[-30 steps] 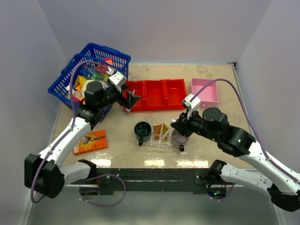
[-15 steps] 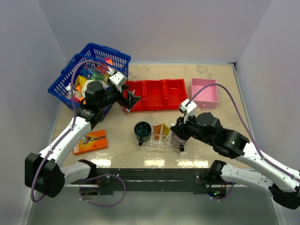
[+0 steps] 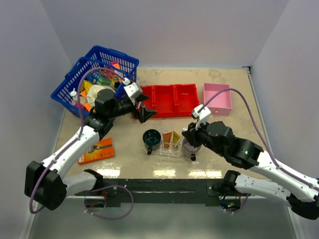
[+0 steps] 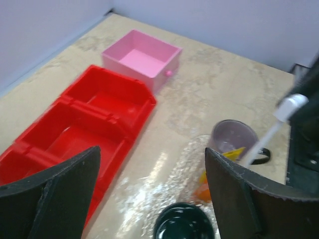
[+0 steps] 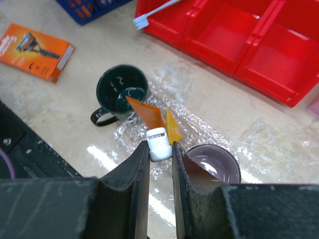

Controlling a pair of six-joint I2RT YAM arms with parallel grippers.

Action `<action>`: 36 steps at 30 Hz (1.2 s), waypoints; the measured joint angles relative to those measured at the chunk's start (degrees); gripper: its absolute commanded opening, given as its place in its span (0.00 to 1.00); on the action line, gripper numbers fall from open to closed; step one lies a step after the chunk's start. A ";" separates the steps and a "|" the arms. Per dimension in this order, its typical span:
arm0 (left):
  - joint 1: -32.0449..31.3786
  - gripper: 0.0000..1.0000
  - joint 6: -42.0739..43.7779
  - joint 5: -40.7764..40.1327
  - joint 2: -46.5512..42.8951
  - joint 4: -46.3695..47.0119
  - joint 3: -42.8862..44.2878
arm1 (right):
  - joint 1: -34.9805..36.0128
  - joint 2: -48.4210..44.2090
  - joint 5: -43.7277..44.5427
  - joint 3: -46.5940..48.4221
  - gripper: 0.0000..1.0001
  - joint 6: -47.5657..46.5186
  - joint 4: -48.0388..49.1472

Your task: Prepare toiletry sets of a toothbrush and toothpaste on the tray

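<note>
Two tubes on the tray, one toothbrush aloft

The right claw (image 5: 160, 146) is closed on a white toothbrush (image 4: 269, 133), held above the right end of the clear tray (image 5: 197, 128), beside a purple cup (image 5: 212, 159). On the tray rest an orange tube (image 5: 147, 113) and a yellow-orange tube (image 5: 173, 128). A green mug (image 5: 121, 92) stands on the left end of the tray. The left claw (image 4: 150, 151) hangs wide open over the left end of the red three-compartment bin (image 5: 219, 35); a second white toothbrush (image 5: 158, 9) lies at that end. An orange razor pack (image 5: 35, 45) (lettering too small to read) lies near left. The blue basket (image 3: 65, 88), far left, holds mixed packets. A pink box (image 3: 218, 98) sits right of the bin.
</note>
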 measured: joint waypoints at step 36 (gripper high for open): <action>-34.56 0.31 7.52 -28.63 7.37 1.86 3.28 | 0.00 -0.72 5.51 8.41 0.00 7.41 -0.83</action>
